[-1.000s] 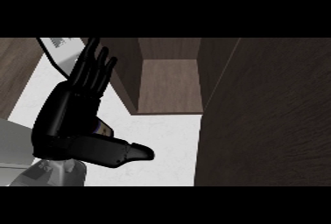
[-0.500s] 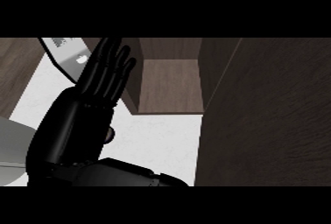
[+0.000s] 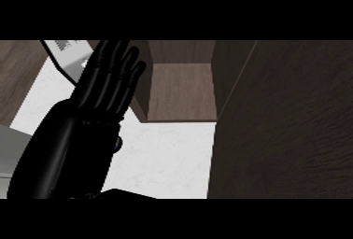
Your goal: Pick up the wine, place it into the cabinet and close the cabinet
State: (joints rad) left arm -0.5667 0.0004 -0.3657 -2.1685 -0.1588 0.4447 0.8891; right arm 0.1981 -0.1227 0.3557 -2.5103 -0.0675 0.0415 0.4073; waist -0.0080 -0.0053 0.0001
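My left hand point(image 3: 105, 91) rises from the lower left, close to the camera, with its fingers straight and together, pointing up. It is open and holds nothing. Its fingertips overlap the left edge of the open cabinet point(image 3: 180, 91), whose brown inside shows as bare. The dark wooden cabinet door point(image 3: 283, 126) fills the right side of the view. The end of the wine bottle shows just right of my left hand. My right hand is out of sight.
White counter top point(image 3: 165, 154) lies below the cabinet opening. A white panel point(image 3: 66, 53) with a dark edge sits at the top left, partly behind my fingers. A grey surface point(image 3: 10, 149) shows at the left edge.
My left hand has moved up and to the right, nearer the cabinet opening, and its forearm now covers more of the lower left. The fingers stayed straight.
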